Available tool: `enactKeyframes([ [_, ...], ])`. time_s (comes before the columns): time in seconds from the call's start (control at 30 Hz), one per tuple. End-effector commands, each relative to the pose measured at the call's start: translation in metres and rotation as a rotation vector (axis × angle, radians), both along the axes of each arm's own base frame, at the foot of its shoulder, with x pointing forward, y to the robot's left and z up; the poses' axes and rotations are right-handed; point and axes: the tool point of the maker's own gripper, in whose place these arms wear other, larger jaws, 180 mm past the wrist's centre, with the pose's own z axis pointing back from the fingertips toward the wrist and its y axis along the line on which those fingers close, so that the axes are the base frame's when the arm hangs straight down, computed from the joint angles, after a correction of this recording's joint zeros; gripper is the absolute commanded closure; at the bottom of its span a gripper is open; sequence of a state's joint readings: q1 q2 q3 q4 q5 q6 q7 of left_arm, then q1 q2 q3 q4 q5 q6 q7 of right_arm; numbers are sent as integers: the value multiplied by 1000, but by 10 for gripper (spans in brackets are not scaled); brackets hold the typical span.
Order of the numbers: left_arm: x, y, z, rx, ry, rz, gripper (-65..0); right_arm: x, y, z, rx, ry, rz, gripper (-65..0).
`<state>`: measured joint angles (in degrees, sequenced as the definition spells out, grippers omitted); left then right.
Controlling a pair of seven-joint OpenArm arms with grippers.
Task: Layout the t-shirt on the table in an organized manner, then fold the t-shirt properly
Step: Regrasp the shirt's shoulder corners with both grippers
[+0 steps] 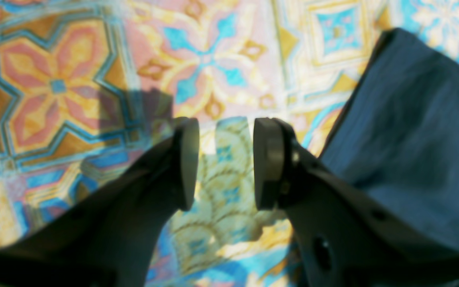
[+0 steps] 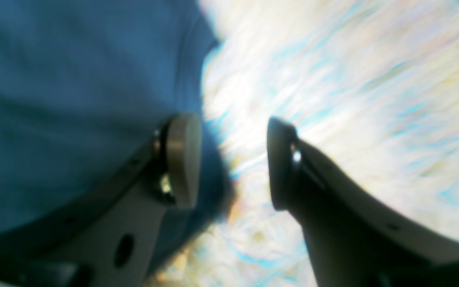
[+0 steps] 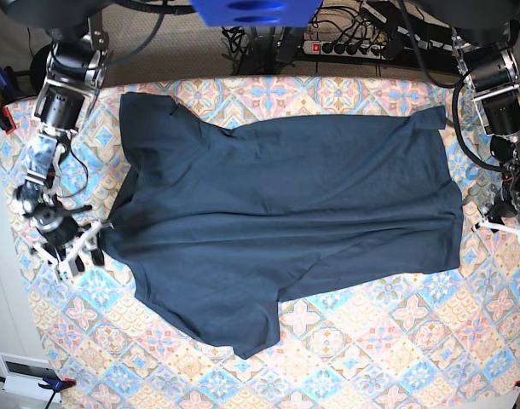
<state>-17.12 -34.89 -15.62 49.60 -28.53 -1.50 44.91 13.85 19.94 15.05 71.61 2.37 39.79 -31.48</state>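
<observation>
The dark navy t-shirt (image 3: pixel 277 221) lies spread sideways across the table (image 3: pixel 388 341), with its hem to the right and its sleeves at the upper left and lower middle. My right gripper (image 3: pixel 77 251) sits at the shirt's left edge. In the blurred right wrist view it (image 2: pixel 233 159) is open, one finger (image 2: pixel 181 159) over the t-shirt (image 2: pixel 74 99) and the other over bare cloth. My left gripper (image 3: pixel 503 226) rests just off the right hem. It (image 1: pixel 225 163) stands open over the table (image 1: pixel 74 87), nothing between its pads, the t-shirt (image 1: pixel 412 131) to its left.
A power strip (image 3: pixel 349 47) and cables lie past the table's far edge. Clamps hold the cloth at the left edge (image 3: pixel 0 115) and at the near-left corner (image 3: pixel 51 383). Patterned cloth shows bare along the front of the table.
</observation>
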Motion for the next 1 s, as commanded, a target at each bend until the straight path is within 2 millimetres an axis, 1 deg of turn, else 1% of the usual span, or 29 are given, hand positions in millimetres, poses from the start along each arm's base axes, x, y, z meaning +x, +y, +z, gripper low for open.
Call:
enactKeyframes([
  [0.0,12,1,22,30,-63,-46,-229,-6,-5,9,-40,-13,4,-263],
  [0.07,5,-8,22,54,-65,-106,-229,-18,-7,22,-93,-29,6,-263],
  [0.13,-4,-19,20,41,-73,-143,-229,-33,-9,22,-136,-7,3,-263],
  [0.23,-21,-37,17,-10,-91,-177,-229,-58,-6,16,-184,36,19,-263],
  [0.33,-45,-51,13,-72,-60,-215,-229,-83,0,7,-227,84,45,-263],
  [0.47,-72,-73,4,-153,-38,-246,-228,-112,4,-3,-267,148,63,-262],
  [0.57,-101,-71,9,-176,-34,-230,-229,-129,6,-11,-279,187,77,-261],
  [0.63,-115,-79,13,-204,-18,-242,-229,-141,7,-20,-277,216,82,-260],
  [0.67,-120,-89,14,-235,-11,-254,-229,-147,7,-24,-274,233,85,-260],
  [0.73,-134,-103,9,-274,24,-276,-229,-156,10,-31,-264,255,87,-260],
  [0.83,-155,-107,-2,-292,72,-270,-229,-164,17,-39,-241,271,87,-260],
  [0.97,-167,-124,-15,-348,81,-247,-229,-164,18,-39,-236,271,86,-260],
])
